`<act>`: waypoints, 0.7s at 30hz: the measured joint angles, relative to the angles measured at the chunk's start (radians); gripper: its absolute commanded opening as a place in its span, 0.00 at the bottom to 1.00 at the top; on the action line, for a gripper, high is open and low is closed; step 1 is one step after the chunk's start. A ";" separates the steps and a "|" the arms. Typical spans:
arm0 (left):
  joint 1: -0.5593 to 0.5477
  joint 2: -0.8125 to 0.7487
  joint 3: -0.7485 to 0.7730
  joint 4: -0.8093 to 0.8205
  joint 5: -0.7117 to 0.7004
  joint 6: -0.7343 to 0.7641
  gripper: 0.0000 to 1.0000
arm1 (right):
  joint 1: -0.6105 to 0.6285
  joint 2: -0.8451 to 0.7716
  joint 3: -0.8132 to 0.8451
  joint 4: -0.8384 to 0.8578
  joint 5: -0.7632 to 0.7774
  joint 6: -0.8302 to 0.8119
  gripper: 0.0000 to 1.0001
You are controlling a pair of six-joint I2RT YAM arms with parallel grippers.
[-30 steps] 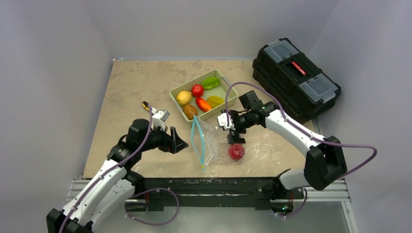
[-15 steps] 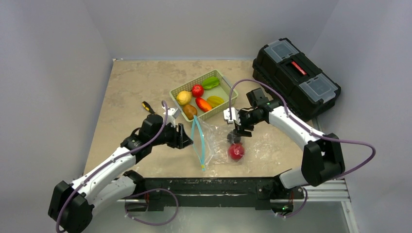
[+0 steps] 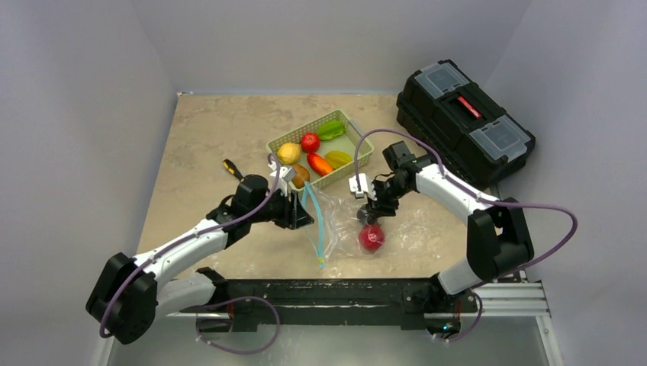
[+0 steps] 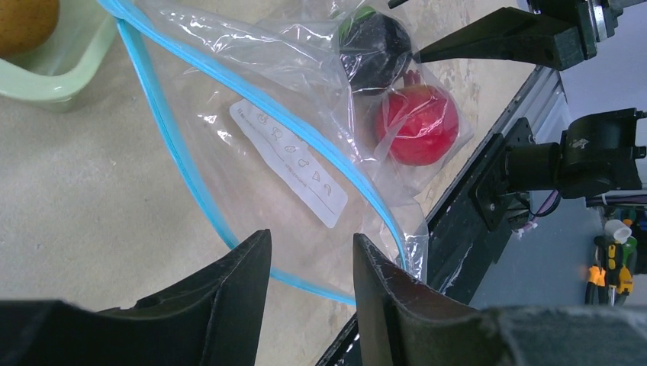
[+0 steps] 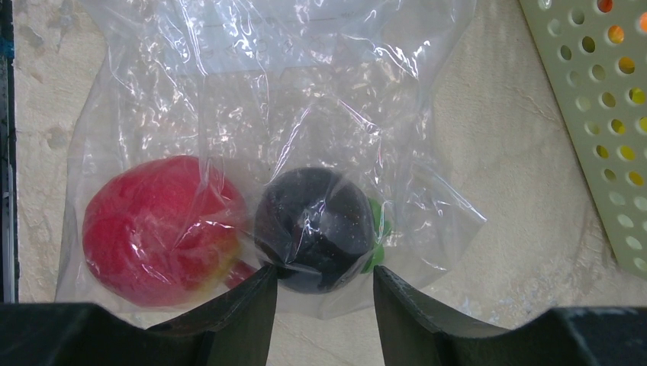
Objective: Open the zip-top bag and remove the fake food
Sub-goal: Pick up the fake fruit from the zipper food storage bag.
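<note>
Both open: left pincer (image 4: 309,259) at bag (image 4: 252,84) rim, right pincer (image 5: 324,278) over dark fruit (image 5: 314,229). Rim should be pinched squarely, not film.

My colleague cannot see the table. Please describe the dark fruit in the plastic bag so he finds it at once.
Find the green basket on the table; the clear zip-top bag with a blue zipper lies just in front of it. Of the two fruits inside, the dark fruit is the nearly black ball with a green cap, not the red fruit beside it.
</note>
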 measured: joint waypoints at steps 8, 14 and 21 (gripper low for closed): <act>-0.021 0.103 0.000 0.066 0.013 -0.001 0.37 | 0.011 0.026 0.000 0.008 0.000 0.000 0.30; -0.046 0.183 0.000 0.072 0.009 0.010 0.36 | 0.029 0.041 -0.003 0.034 0.000 0.009 0.20; -0.063 0.238 -0.002 0.113 0.007 0.018 0.39 | 0.049 0.064 -0.009 0.072 0.000 0.038 0.11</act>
